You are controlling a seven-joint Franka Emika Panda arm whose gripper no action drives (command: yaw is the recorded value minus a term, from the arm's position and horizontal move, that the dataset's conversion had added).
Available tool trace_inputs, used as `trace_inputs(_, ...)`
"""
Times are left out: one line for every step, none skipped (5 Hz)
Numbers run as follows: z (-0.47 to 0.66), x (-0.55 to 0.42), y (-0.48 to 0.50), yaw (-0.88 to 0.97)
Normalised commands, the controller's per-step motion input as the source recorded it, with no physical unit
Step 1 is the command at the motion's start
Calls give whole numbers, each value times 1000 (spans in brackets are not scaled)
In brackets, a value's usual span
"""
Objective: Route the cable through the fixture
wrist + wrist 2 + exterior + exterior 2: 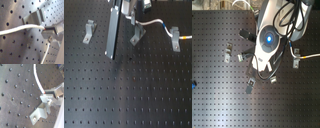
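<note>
The white cable (157, 21) runs from my gripper (132, 20) at the top of the first exterior view, past a blue band, and through the right-hand fixture (175, 40) toward the first exterior view's right edge. The middle fixture (138, 35) stands just below and beside my gripper. In both wrist views the gripper (49, 29) (47, 93) is shut on the cable (22, 28) (38, 81) partway along it, close to the slotted fixture (35, 18) (40, 112). In the second exterior view the arm hides the gripper and the middle fixture.
A long grey metal bar (112, 30) stands left of the middle fixture. A third clip (89, 31) sits at the first exterior view's far left. Everything rests on a black perforated board (129, 95). The arm's body (268, 37) and its hoses cover the board's centre in the second exterior view.
</note>
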Motion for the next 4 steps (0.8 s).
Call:
trace_inputs(-139,132,-200,3)
trace_inputs(-399,61,-123,137)
trace_inputs(-397,73,-12,331)
trace_inputs(-118,148,123,437)
